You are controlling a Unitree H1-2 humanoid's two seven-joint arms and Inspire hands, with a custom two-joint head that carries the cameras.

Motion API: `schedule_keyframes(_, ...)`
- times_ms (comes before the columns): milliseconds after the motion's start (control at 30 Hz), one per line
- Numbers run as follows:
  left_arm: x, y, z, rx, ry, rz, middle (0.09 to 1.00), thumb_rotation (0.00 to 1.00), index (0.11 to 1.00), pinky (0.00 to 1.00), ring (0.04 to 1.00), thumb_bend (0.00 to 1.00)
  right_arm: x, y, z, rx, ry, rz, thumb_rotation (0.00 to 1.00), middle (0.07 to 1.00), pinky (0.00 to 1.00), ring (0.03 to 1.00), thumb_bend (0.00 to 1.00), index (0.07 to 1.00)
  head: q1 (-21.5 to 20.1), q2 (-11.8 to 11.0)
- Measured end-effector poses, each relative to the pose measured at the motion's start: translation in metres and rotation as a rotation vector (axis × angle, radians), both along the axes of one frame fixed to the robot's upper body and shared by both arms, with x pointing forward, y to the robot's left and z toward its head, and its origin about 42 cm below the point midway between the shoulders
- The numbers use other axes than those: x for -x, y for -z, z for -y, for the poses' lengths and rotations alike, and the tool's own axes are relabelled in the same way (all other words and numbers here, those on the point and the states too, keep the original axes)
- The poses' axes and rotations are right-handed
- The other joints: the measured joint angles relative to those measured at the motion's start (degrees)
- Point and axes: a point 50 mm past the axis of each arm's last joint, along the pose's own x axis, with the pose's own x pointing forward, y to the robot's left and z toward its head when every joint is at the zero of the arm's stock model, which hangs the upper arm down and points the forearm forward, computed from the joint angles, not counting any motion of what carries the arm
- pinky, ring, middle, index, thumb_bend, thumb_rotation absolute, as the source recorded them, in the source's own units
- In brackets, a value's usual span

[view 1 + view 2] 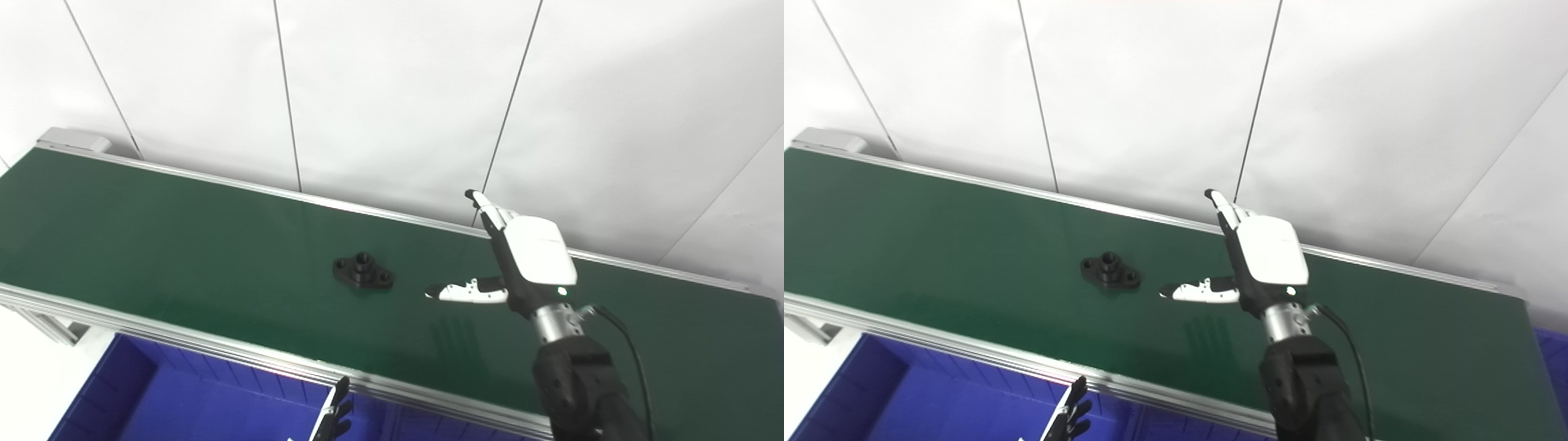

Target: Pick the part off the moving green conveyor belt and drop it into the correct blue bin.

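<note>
Blue plastic bin [184, 398] sits below the belt's near rail in the left eye view, nothing visible inside; the left hand [334, 416] pokes up at its edge, state unclear. The black part [362, 271] lies on the green belt [153, 233], apart from the right hand [520, 257], spread wide, empty.

The right eye view adds a second blue bin [1552, 355] at the far right.

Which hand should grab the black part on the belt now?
Right. The right hand hovers open over the belt beside the black part; the left hand is low by the blue bin.
</note>
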Motion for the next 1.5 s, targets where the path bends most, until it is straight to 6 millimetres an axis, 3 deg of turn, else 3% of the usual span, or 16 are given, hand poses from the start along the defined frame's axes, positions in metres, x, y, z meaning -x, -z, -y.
schedule_keyframes(133,0.0,0.0,0.0,0.007,-0.001,-0.006,1.0,1.0,1.0,0.97,0.986,0.83,-0.01,0.005,-0.012,0.008,-0.004,-0.028,0.68,0.855,0.78,0.808,0.99,0.91,0.62,0.18)
schedule_keyframes(433,0.0,-0.001,0.001,0.002,0.002,-0.003,1.0,1.0,1.0,0.98,0.987,0.81,-0.018,0.045,-0.036,0.086,-0.025,-0.125,0.68,0.849,0.77,0.802,0.99,0.907,2.64,0.44)
schedule_keyframes(900,0.002,-0.007,0.001,0.019,0.002,0.007,1.0,1.0,1.0,0.99,1.0,0.82,-0.041,0.061,-0.065,0.179,-0.027,-0.155,0.67,0.836,0.75,0.803,0.99,0.885,4.31,1.32)
schedule_keyframes(1067,0.003,-0.008,0.002,0.021,0.01,0.004,1.0,1.0,1.0,0.99,1.0,0.81,-0.045,0.064,-0.063,0.179,-0.017,-0.157,0.64,0.773,0.64,0.719,0.98,0.842,4.92,1.41)
schedule_keyframes(1200,0.003,-0.009,0.002,0.016,0.017,0.008,1.0,1.0,1.0,0.96,0.997,0.76,-0.049,0.069,-0.059,0.188,-0.005,-0.163,0.61,0.656,0.49,0.558,0.95,0.783,5.63,1.76)
schedule_keyframes(1300,0.004,-0.012,0.003,0.015,0.029,0.018,1.0,1.0,1.0,0.93,0.984,0.74,-0.052,0.072,-0.061,0.185,-0.003,-0.185,0.5,0.406,0.22,0.29,0.86,0.714,5.98,2.11)
schedule_keyframes(1367,0.004,-0.013,0.003,0.013,0.031,0.02,1.0,1.0,1.0,0.93,0.979,0.73,-0.051,0.074,-0.063,0.183,-0.004,-0.19,0.39,0.318,0.16,0.215,0.79,0.682,6.06,2.37)
schedule_keyframes(1433,0.004,-0.014,0.004,0.009,0.036,0.024,1.0,1.0,1.0,0.93,0.985,0.74,-0.05,0.08,-0.066,0.197,-0.007,-0.184,0.18,0.262,0.11,0.168,0.58,0.529,6.07,2.37)
schedule_keyframes(1467,0.004,-0.015,0.004,0.008,0.038,0.026,1.0,1.0,1.0,0.93,0.987,0.76,-0.049,0.083,-0.067,0.207,-0.01,-0.181,0.14,0.252,0.1,0.16,0.54,0.499,6.15,2.72)
schedule_keyframes(1500,0.005,-0.015,0.004,0.008,0.037,0.026,1.0,1.0,1.0,0.93,0.988,0.77,-0.048,0.083,-0.067,0.206,-0.009,-0.175,0.09,0.33,0.12,0.189,0.53,0.491,6.15,2.81)
